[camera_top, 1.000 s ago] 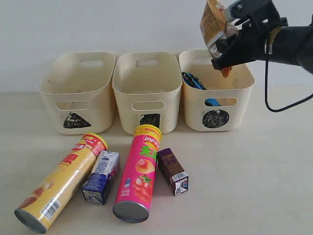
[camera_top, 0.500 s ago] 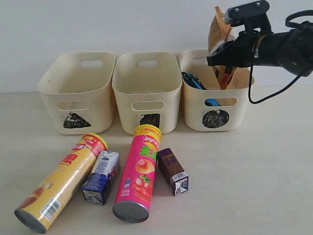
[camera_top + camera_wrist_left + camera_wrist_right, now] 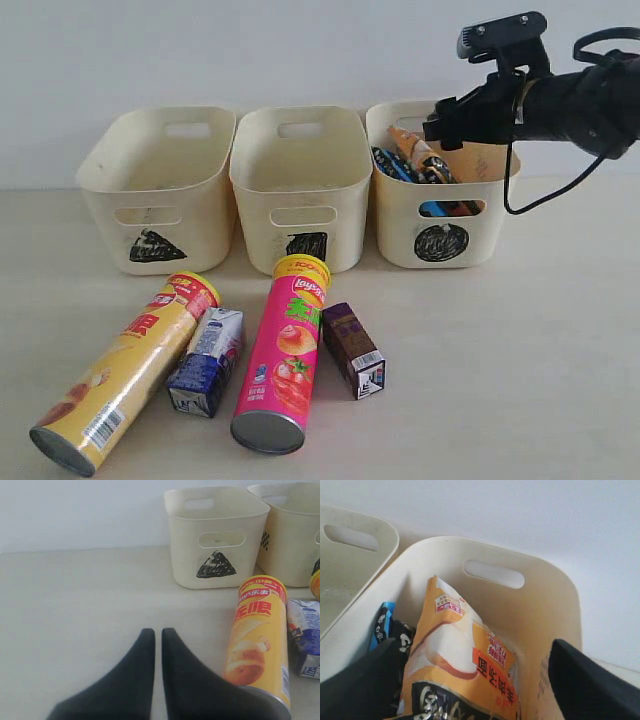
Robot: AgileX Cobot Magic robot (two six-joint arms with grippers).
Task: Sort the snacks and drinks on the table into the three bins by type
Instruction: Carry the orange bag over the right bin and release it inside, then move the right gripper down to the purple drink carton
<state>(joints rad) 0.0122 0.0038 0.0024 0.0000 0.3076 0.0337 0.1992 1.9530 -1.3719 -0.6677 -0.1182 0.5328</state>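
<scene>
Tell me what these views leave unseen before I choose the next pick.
- Blue bag: exterior view, mostly behind the circle bin wall and the orange bag.
- Floors of the triangle bin and square bin: exterior view, hidden by their front walls.
- Blue and white carton: left wrist view, cut by the frame edge.
- Yellow chip tube base: left wrist view, partly behind the left gripper.

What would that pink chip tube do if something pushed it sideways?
Lying on its round side, the pink tube would probably roll, though the purple carton and blue-and-white carton close beside it might stop it. Its straight, undented wall suggests it is stiff when gripped; the glossy print may be slippery.
</scene>
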